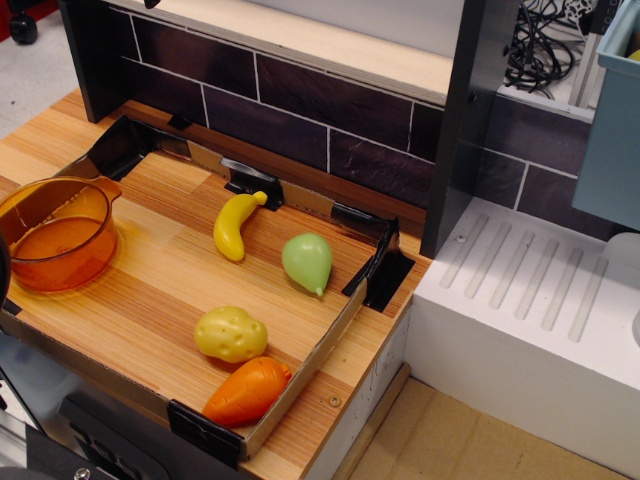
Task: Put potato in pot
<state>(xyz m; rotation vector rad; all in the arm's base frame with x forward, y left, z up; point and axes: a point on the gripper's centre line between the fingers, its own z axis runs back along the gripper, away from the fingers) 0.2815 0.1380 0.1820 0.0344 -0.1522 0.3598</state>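
Plainly, no gripper shows, so its state is unknowable; the potato (231, 334) lies lower centre, touching the carrot (248, 391), well apart from the pot (58, 234) at left. A grasp could catch the carrot too, or slip off the lumpy skin

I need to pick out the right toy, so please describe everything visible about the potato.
The potato is a small, lumpy, rounded toy, pale yellow, with shallow dimples and a slight plastic shine. It lies on its side on the wooden tray, near the front edge. Right in front of it lies the orange carrot; the two seem to touch or nearly touch. It is outside the pot, which stands farther left. No gripper is near it.
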